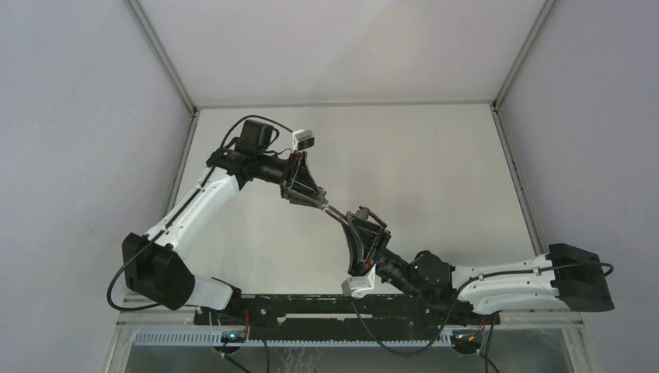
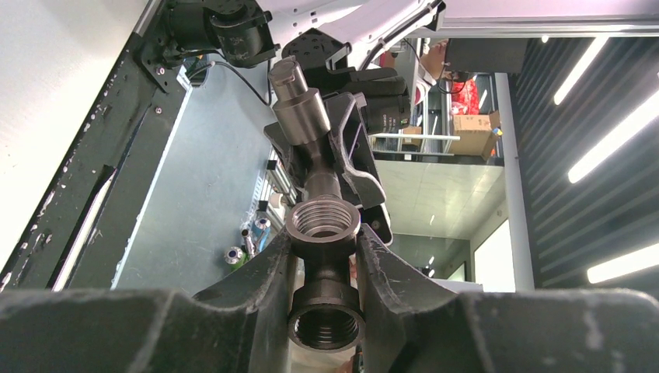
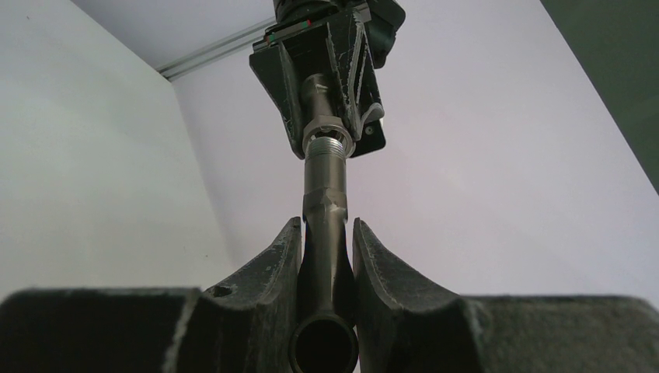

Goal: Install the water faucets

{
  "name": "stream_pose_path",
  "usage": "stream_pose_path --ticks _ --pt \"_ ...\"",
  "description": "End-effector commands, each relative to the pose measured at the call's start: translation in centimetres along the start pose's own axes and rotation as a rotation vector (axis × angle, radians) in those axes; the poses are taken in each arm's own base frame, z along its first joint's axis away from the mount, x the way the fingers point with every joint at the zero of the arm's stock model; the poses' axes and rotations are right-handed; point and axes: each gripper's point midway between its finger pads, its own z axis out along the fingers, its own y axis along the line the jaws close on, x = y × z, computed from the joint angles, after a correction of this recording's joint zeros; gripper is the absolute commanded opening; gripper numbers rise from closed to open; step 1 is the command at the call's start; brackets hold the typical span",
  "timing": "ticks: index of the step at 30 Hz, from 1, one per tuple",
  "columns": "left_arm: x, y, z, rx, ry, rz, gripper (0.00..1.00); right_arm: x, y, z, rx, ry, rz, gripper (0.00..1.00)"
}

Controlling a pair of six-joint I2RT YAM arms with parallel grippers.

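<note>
The water faucets are held in mid-air between the two arms. My left gripper [image 2: 322, 237] is shut on the short stubby fitting [image 2: 323, 268], whose threaded mouths face the camera. My right gripper [image 3: 326, 229] is shut on the long grey stem [image 3: 324, 186]. The stem's threaded end [image 3: 329, 144] sits at the fitting's mouth inside the left fingers [image 3: 289, 93]; how deep it goes is hidden. In the top view the left gripper [image 1: 311, 196] and the right gripper [image 1: 357, 225] face each other tip to tip, with the faucet parts [image 1: 336, 214] in line between them.
The white table [image 1: 435, 171] lies below the arms, bounded by metal rails [image 1: 513, 171] and grey walls. A black base rail [image 1: 342, 307] with cables runs along the near edge. Small bright parts [image 2: 247, 237] lie beyond the table edge in the left wrist view.
</note>
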Motion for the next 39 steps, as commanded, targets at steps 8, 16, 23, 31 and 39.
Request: stream_pose_path --ticks 8,16,23,31,39 --pt "1.5 -1.8 0.3 0.030 0.037 0.061 0.00 -0.4 -2.8 0.8 0.107 -0.017 0.043 0.00" --pt "1.5 -1.4 0.4 0.024 0.040 0.054 0.00 -0.4 -3.4 0.9 0.126 -0.015 0.046 0.00" --pt "1.7 -0.6 0.7 -0.009 0.042 0.052 0.00 -0.2 -3.3 0.8 0.117 -0.007 0.042 0.00" --pt "1.8 -0.4 0.7 -0.015 0.045 0.049 0.00 0.1 -3.7 0.7 0.128 0.001 0.036 0.00" --pt "1.7 0.0 0.8 -0.025 0.045 0.038 0.00 -0.3 -3.8 0.7 0.127 -0.016 0.036 0.00"
